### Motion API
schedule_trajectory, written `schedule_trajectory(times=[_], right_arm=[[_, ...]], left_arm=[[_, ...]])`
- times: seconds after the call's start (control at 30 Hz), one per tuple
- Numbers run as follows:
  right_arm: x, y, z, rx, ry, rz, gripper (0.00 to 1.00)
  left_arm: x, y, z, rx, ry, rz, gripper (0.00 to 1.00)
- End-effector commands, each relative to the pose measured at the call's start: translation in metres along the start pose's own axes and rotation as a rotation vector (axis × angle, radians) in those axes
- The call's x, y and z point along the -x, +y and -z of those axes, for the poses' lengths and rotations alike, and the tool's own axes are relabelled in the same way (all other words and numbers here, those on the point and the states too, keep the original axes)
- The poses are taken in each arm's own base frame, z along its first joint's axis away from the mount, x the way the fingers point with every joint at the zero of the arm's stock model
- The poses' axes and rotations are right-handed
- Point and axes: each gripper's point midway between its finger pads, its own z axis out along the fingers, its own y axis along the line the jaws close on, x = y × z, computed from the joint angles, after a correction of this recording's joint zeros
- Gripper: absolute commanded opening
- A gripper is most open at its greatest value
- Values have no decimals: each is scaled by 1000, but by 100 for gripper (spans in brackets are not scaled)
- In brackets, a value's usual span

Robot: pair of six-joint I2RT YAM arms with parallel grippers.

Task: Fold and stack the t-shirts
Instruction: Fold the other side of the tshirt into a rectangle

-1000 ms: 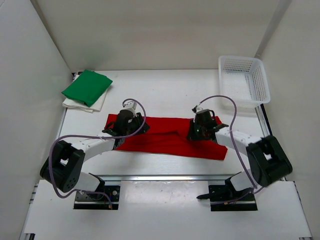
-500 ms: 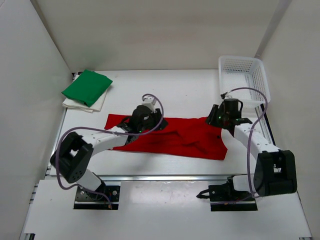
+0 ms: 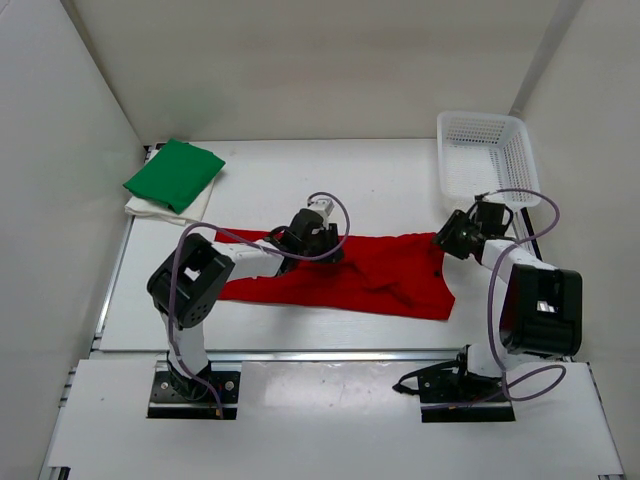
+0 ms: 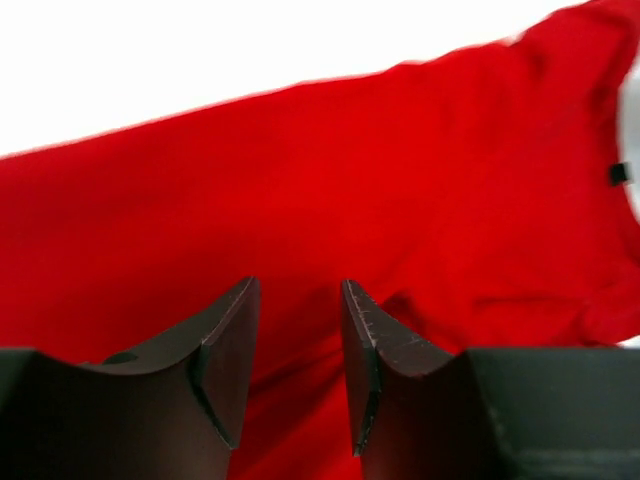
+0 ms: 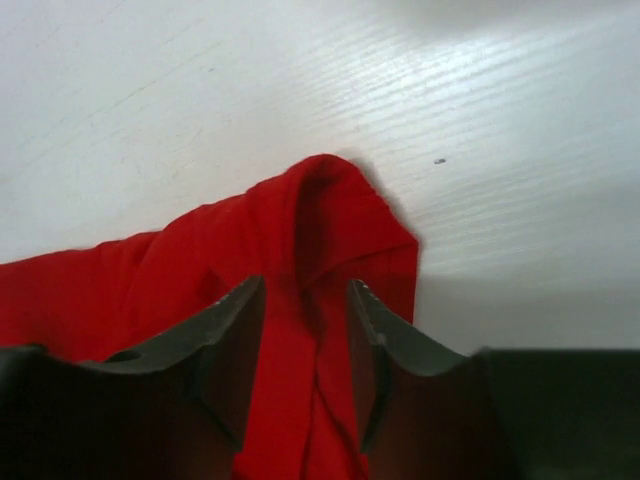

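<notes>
Spanning the whole work area, the flat white desk carries every item.

1. The red soft cloth t-shirt lies across the middle of the desk as a long band running left to right. It appears folded lengthwise, with wrinkles right of centre. Judged from this lay, it is mid-fold and not yet stacked.
2. The white plastic mesh basket sits at the far right corner, well apart from the cloth. It takes no part in the fold.
3. The bright green folded cloth t-shirt rests at the far left corner on top of the white folded cloth t-shirt, whose edge shows beneath it. This pair forms the stack and is probably the destination for the red shirt.
4. The left gripper hangs over the middle of the red band. Its jaws stand apart with nothing between them, placed for a central pinch or to press the fold line.
5. The right gripper is at the far right corner of the red shirt. Its jaws stand apart, straddling a raised ridge of cloth without visibly pinching it.
</notes>
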Motion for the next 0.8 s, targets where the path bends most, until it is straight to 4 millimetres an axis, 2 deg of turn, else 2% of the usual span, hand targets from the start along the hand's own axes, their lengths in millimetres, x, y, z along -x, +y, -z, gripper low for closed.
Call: schedule_trajectory(times=[0.0, 0.03, 0.07, 0.1, 0.13, 0.2, 0.23, 0.3, 0.43, 0.57, 0.67, 0.77], right_arm=[[3, 13, -7, 150, -14, -84, 35], [4, 16, -10, 186, -10, -88, 31], [7, 21, -9, 217, -14, -96, 27], [4, 17, -12, 219, -4, -123, 26], [2, 21, -14, 259, 4, -125, 25], [9, 22, -15, 296, -11, -165, 15], [9, 23, -15, 312, -8, -161, 13], [16, 23, -14, 347, -30, -178, 6], [19, 21, -14, 369, -37, -206, 0], [23, 6, -15, 305, -52, -234, 0], [28, -7, -12, 209, -81, -222, 0], [23, 15, -3, 176, -104, -112, 12]], left_arm=[[-1, 0, 6, -35, -3, 18, 49], [-9, 3, 8, -29, 11, 17, 49], [-9, 2, 8, -37, 0, 17, 48], [-19, 7, 8, -34, 18, 23, 49], [-26, 10, 9, -31, 36, 35, 48], [-30, 16, 11, -26, 34, 44, 48], [-38, 18, 12, -20, 48, 40, 47], [-41, 20, 14, -21, 47, 40, 48], [-49, 26, 18, -15, 53, 58, 48], [-55, 31, 22, -7, 58, 67, 48], [-50, 29, 25, -14, 48, 61, 47], [-46, 24, 30, -24, 33, 70, 47]])
